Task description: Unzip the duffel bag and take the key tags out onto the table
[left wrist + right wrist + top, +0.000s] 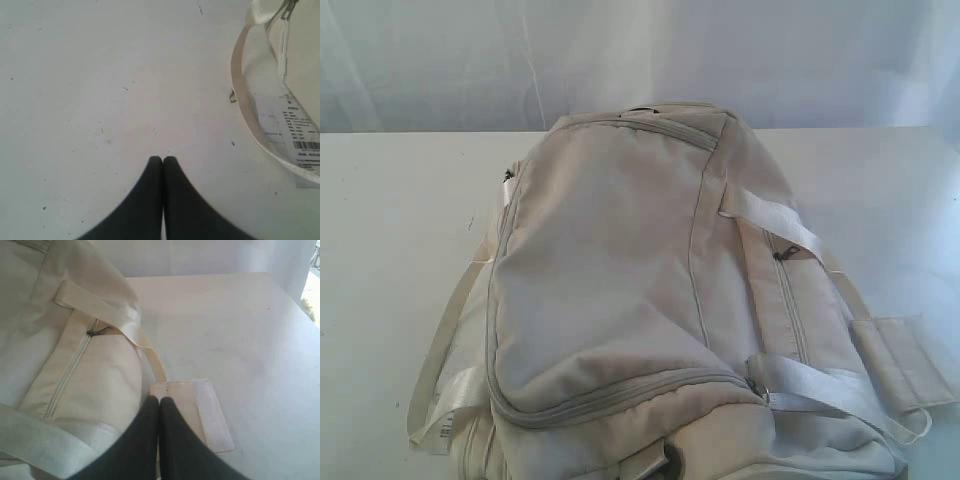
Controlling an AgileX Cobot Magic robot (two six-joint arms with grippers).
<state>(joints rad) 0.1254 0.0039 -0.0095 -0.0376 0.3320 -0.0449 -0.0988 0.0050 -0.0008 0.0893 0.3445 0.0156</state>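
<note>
The cream-beige duffel bag [620,290] lies across the middle of the white table [390,230], all its zippers closed. A curved zipper [620,395] runs along its near end and a side zipper with a dark pull [95,332] shows in the right wrist view. No key tags are in sight. My left gripper [162,159] is shut and empty over bare table, beside a loose white strap [240,100] and a paper label [295,135]. My right gripper [159,400] is shut and empty above the bag's flat handle pad [192,410]. Neither gripper shows in the exterior view.
White webbing straps [770,215] trail off both sides of the bag. The handle pad [905,355] lies on the table right of the bag. A pale curtain [640,50] hangs behind the table's far edge.
</note>
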